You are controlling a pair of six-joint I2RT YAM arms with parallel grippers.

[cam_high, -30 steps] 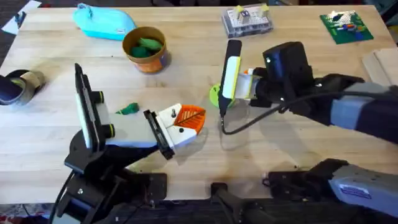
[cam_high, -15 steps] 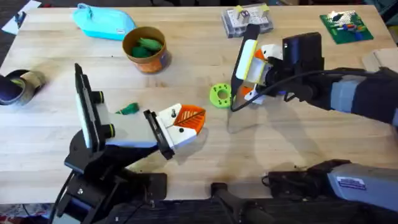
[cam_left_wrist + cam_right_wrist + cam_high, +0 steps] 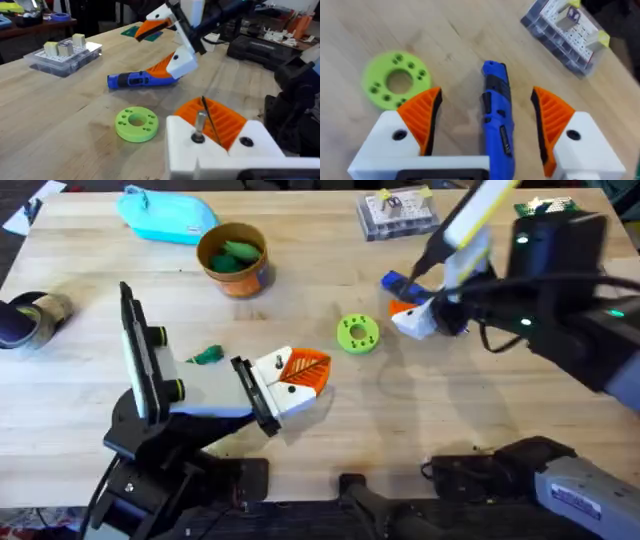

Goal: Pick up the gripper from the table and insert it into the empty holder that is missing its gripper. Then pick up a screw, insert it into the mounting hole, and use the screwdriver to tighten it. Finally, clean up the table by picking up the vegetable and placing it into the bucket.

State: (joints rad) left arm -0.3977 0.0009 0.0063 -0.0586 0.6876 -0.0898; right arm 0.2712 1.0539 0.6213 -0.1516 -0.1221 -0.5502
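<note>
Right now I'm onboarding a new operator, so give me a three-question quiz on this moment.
1. True or false: the right gripper is shut on the screwdriver.
2. What lies in the bucket? A) a green piece B) a screw C) the orange finger
3. Fill in: beside the screwdriver on the table lies the lime-green ____ with holes.

Key: 1 false, its fingers stand open on either side of the tool; 2 A; 3 disc.

You're at a robotics lab bench: plank table [image 3: 90,280], clear parts box [image 3: 398,214], green circuit board [image 3: 557,222], cluttered equipment benches behind.
</note>
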